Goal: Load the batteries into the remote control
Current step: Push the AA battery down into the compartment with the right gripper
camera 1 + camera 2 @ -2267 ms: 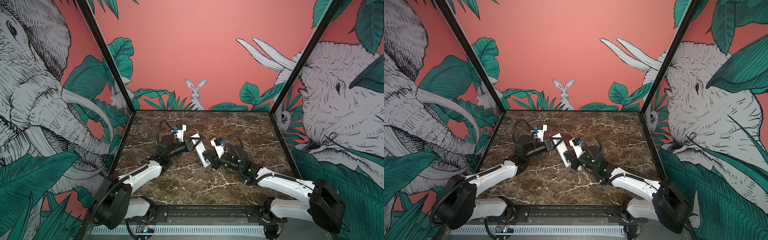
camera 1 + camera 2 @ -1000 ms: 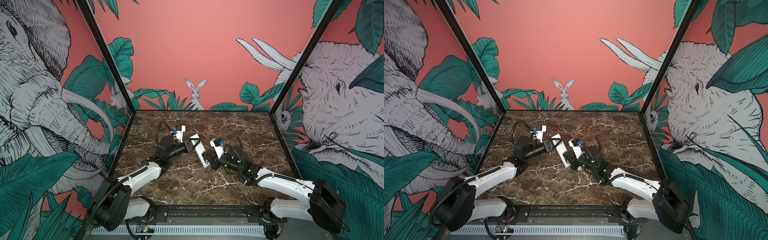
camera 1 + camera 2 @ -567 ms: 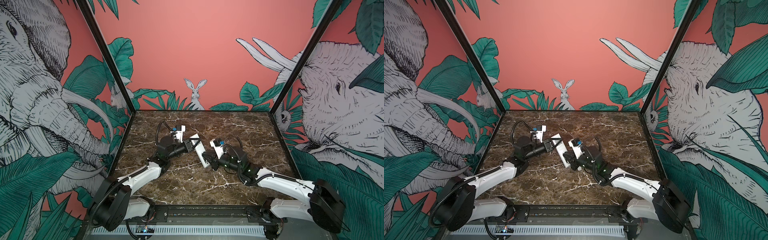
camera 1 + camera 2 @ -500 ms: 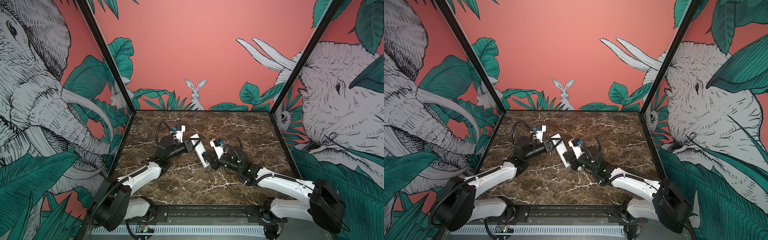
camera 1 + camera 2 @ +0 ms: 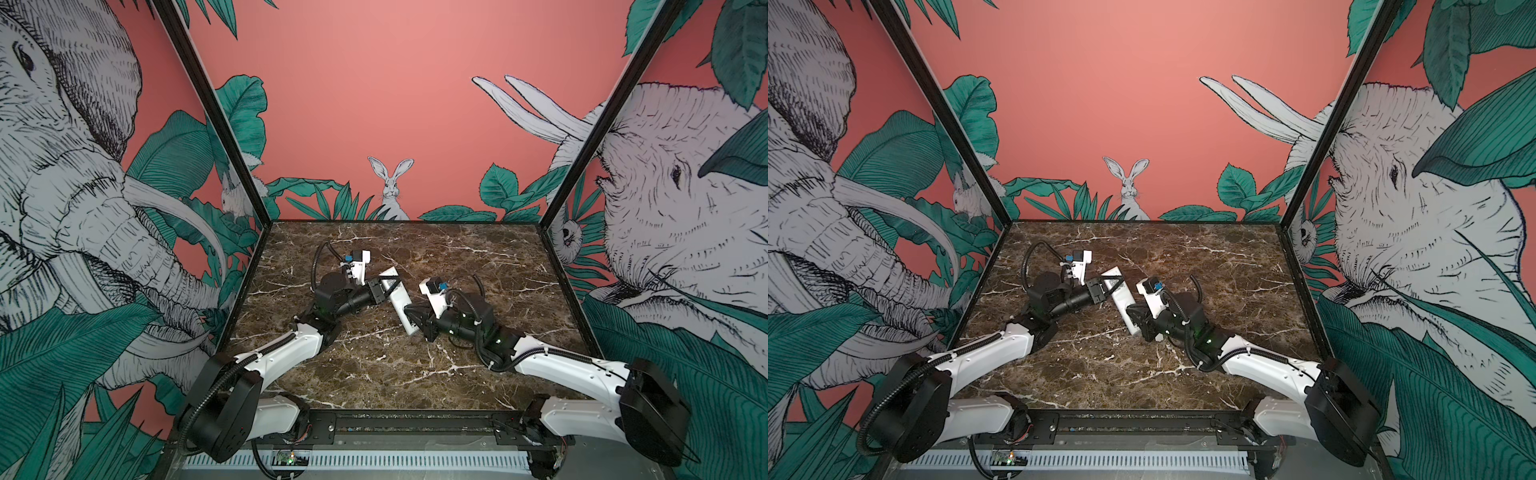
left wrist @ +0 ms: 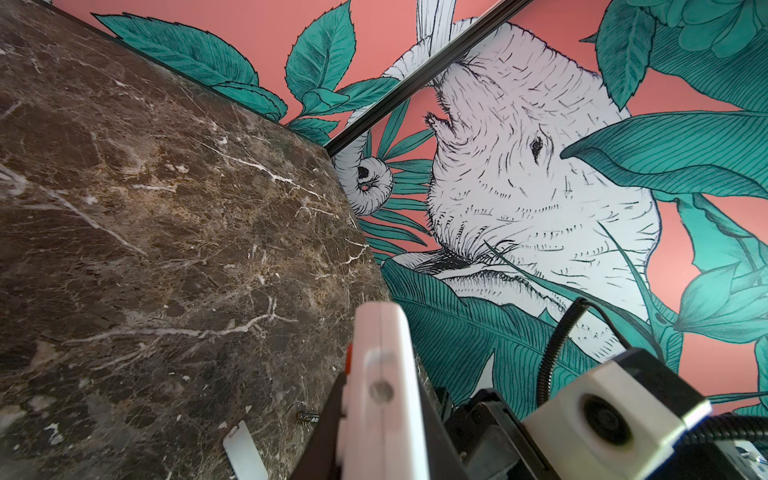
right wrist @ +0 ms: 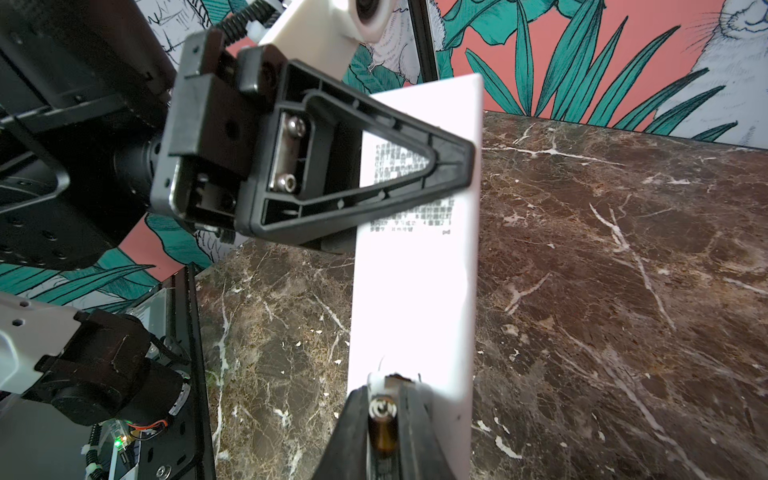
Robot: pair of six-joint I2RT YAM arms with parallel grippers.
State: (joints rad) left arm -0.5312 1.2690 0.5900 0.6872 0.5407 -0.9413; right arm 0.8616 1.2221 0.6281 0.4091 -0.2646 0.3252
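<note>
The remote control [image 5: 401, 305] is a slim white slab. In both top views it sits a little past the middle of the bench [image 5: 374, 374], its long axis running from 11 o'clock down to 5 o'clock. The plain white back faces up. The right wrist view shows a block of small grey print on that back near the far end, and the rest of the surface is bare and glossy. Seen edge-on in the left wrist view, the remote control [image 6: 382, 395] has rounded corners and a small orange-red button sticking out from its front face.

The left end effector [image 5: 392, 284] reaches in from 8 o'clock and is clamped shut on the 11 o'clock end. One black triangular finger lies flat across the printed patch, and the other is hidden behind the remote. That end stands raised off the marble.

The right end effector [image 7: 383, 399] comes in from 4 o'clock to the 5 o'clock end. Its fingers stand only narrowly apart with a battery [image 7: 382, 436] filling the gap between them. This is a short dark amber cylinder, its tip right at the remote's end, where a small coiled contact shows.

A second battery [image 6: 306, 415] lies on the marble, tiny and dark, near a small white cover plate [image 6: 245, 453].
</note>
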